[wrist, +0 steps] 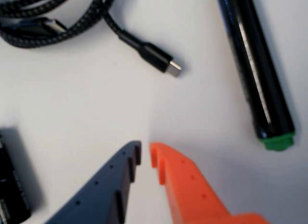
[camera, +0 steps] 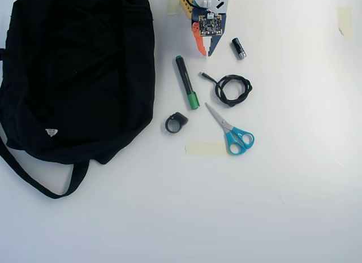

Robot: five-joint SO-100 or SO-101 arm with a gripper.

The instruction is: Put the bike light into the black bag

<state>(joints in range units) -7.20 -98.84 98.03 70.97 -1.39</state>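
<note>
White tabletop point(camera: 294, 206) fills the whole scene, bright and evenly lit. From above, a large black soft fabric bag point(camera: 79, 70) with a long strap and a small white triangular label takes up the left side. Just off its lower right edge, lying on the table and clear of the fabric, sits the bike light point(camera: 176, 123), a small black ring-shaped strap loop with a blocky head.

Up at the top edge, the arm's gripper point(camera: 205, 52) has one orange finger and one dark blue finger pointing down the picture. In the wrist view the two fingertips point(wrist: 145, 154) stand nearly together, a thin slit of table showing between them, with nothing held.

Between the gripper and the bike light lies a black marker with a green cap point(camera: 186, 82), slanted. To the gripper's right in the overhead view rests a small black-and-silver cylinder point(camera: 238, 48). Below that is a coiled black braided cable point(camera: 232, 89) with its plug end point(wrist: 158, 58) pointing toward the marker. Lower still lie teal-handled scissors point(camera: 232, 131), their handles touching a strip of pale tape point(camera: 205, 148).
</note>
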